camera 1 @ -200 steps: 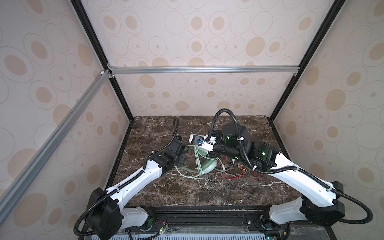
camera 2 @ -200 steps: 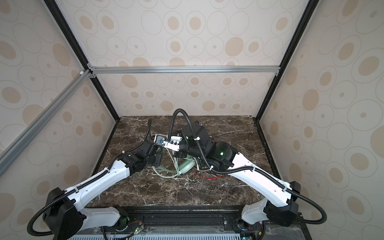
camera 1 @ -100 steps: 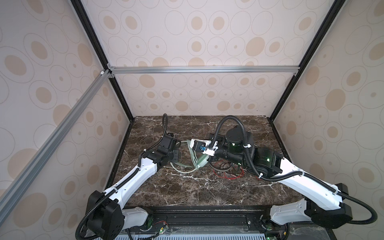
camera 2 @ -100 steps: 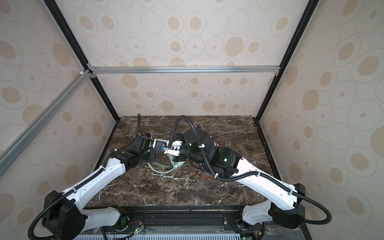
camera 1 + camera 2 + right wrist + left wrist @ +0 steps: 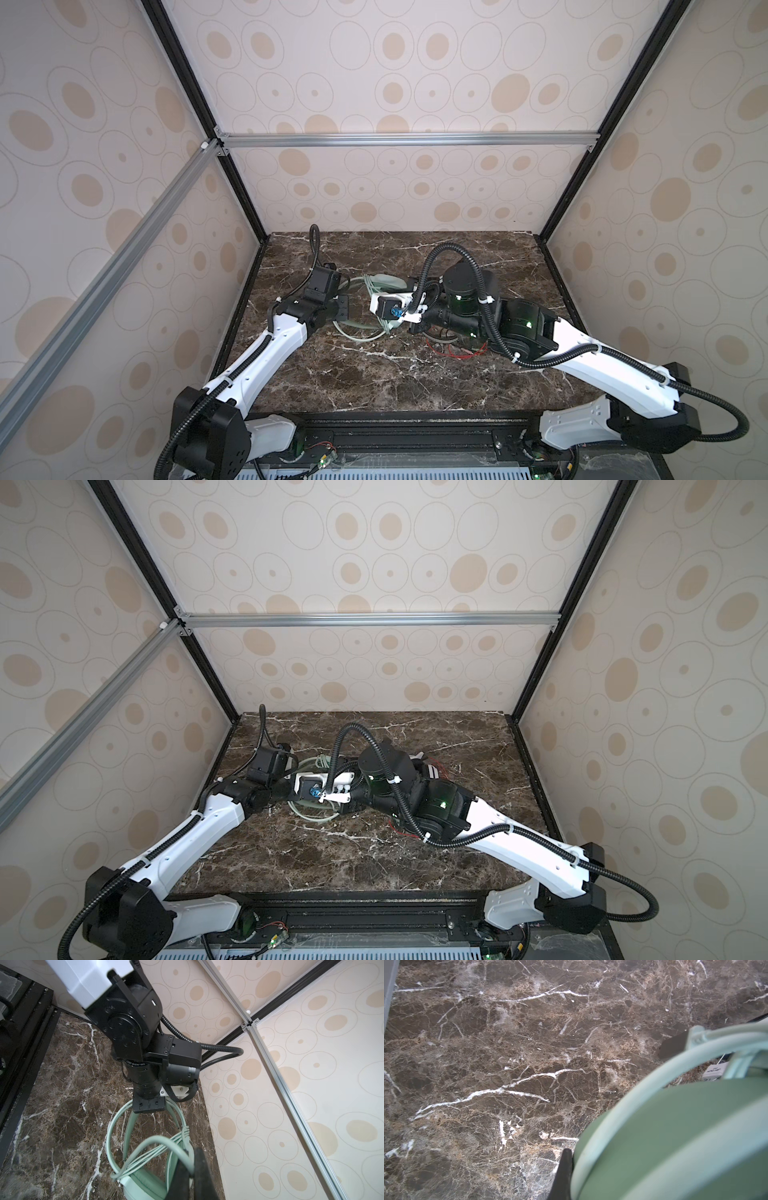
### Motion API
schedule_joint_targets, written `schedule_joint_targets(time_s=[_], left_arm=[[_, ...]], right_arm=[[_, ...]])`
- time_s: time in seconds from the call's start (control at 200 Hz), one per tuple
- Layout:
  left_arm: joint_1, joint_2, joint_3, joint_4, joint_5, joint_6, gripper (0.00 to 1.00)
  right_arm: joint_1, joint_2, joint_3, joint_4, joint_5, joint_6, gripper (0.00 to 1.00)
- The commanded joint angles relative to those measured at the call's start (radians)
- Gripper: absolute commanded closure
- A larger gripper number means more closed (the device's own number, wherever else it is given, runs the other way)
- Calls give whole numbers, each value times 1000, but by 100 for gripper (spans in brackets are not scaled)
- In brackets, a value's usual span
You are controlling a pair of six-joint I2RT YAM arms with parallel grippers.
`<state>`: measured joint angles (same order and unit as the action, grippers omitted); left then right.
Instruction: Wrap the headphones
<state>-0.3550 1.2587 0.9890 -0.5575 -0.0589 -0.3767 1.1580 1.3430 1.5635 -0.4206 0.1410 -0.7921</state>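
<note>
While both arms crowd in over the middle-left of the table point(image 5: 374, 386), a glossy dark brown marble slab shot through with white veins, the mint-green headset point(image 5: 385, 281) sits right between them. The left claw point(image 5: 347, 311) is clenched. In the right wrist view the slim curved arcs of the headband point(image 5: 129, 1126) run straight up into its black base, so it looks to be pinching the headband, though the fingertips themselves are hidden. Up close in the left wrist view the band is matte, sage green on its broad face with a paler edge.

The right claw point(image 5: 192, 1159) is clamped on the pale green cable point(image 5: 116, 1126). Its flat black fingers squeeze a single smooth, round, rubbery strand, just above the soft padded earcup point(image 5: 145, 1184). The big round loop over the marble is the headband.

The white-and-black headset point(image 5: 430, 771) is mostly buried under the right arm in both top views, with only a striped bit peeking out behind it. Its thin red cable point(image 5: 457, 353) is a wiry tangle on the table at the near side of that arm.
</note>
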Motion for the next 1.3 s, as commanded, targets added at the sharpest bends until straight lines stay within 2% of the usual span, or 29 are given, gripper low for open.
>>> schedule_joint_targets(time_s=[0.0, 0.17, 0.275, 0.405, 0.635, 0.855, 1.035, 1.295], left_arm=[[4, 4, 57, 55, 43, -8, 100], [-33, 5, 45, 77, 43, -37, 100], [-77, 5, 42, 73, 14, -46, 100], [-124, -16, 14, 82, -7, -52, 100], [-221, -77, -36, 123, -21, -45, 100], [-269, -123, -56, 142, 3, -17, 100], [-293, -146, -55, 154, 24, 4, 100], [-331, -155, 9, 132, 72, 7, 100]], right_arm=[[18, 24, 39, 3, -43, -27, 100], [19, 110, 143, -31, -44, -28, 100], [17, 175, 234, -63, -5, -20, 100], [-30, 244, 358, -115, -2, 9, 100], [-202, 352, 540, -222, -166, 138, 100], [-332, 399, 541, -219, -289, 179, 100], [-439, 435, 514, -191, -461, 288, 100], [-545, 545, 536, -208, -687, 376, 100]])
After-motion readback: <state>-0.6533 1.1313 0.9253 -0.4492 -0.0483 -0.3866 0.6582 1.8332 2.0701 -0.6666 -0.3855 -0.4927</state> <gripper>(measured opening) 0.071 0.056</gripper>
